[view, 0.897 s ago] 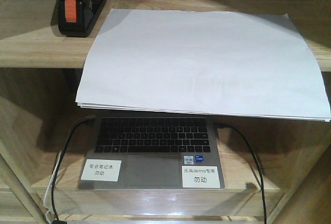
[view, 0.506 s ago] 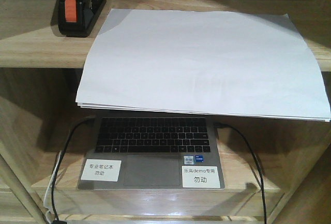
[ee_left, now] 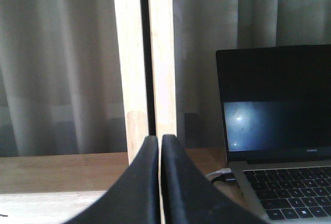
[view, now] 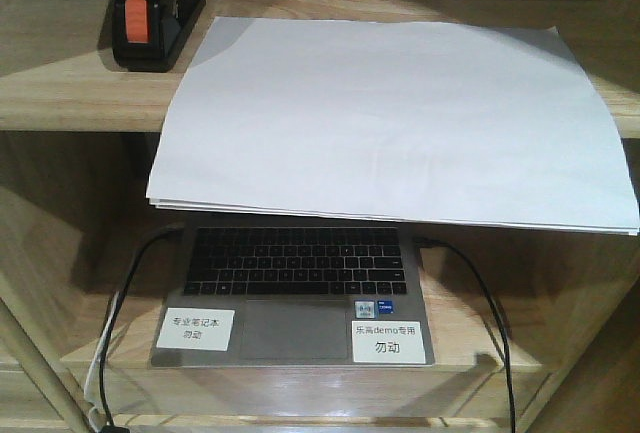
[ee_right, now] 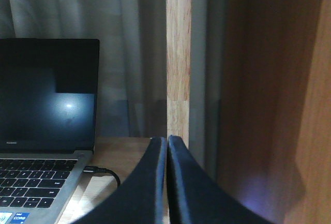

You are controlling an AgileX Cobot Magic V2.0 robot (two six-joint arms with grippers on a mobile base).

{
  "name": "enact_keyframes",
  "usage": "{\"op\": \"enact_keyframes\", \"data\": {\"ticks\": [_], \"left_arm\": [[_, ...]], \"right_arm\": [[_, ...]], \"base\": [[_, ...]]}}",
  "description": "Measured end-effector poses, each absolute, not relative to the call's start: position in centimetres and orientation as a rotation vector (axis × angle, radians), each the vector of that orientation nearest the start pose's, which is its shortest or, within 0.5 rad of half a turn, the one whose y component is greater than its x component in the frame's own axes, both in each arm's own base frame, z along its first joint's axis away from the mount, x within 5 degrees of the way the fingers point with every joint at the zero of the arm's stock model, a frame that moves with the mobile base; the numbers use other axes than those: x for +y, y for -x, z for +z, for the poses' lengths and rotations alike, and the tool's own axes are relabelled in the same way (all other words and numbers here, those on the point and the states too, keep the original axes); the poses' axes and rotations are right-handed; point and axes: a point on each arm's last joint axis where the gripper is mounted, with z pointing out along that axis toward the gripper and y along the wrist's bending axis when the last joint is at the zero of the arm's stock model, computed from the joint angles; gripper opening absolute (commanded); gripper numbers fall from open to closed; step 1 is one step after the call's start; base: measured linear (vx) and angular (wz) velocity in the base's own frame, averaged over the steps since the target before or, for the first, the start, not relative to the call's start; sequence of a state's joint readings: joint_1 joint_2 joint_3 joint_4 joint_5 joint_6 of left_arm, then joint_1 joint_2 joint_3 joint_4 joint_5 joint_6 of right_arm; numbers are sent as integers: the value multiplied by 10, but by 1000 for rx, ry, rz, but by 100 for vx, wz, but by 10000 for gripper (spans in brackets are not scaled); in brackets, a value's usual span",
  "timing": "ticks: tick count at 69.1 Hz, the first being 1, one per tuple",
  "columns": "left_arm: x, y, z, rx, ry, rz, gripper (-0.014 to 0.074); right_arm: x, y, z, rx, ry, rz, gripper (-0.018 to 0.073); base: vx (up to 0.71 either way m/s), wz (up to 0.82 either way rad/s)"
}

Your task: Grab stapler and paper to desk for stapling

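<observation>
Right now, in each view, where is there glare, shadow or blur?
Front view: the paper is bright, a shadow crossing its corner near the stapler. Left wrist view: soft glare on the laptop screen; left gripper dark, blurred. Right wrist view: similar screen glare; right gripper dark.

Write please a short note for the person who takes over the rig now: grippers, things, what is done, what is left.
Left gripper: shut, empty, facing the shelf bay with the laptop.
Right gripper: the same.
Stapler: on the upper shelf, left of the paper.
Paper: on that shelf, its front edge hanging out over the laptop.
Done: nothing picked up.
Left: grab both and carry them to the desk, which is not in view.
</observation>
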State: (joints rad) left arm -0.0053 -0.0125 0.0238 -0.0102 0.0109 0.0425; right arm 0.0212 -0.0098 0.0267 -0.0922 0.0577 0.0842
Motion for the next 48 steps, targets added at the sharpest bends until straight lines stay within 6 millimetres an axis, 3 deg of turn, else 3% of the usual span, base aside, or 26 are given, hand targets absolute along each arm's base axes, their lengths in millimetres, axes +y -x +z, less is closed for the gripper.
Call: {"op": "enact_keyframes", "data": {"ticks": [28, 48], "left_arm": [[0, -56, 206, 1488, -31, 25, -6], [0, -49, 236, 1172, -25, 35, -6]], "right_arm": [[1, -57, 199, 1558, 18, 6, -10], [1, -57, 199, 1558, 18, 6, -10]], "base": [[0, 0], [0, 0]]}}
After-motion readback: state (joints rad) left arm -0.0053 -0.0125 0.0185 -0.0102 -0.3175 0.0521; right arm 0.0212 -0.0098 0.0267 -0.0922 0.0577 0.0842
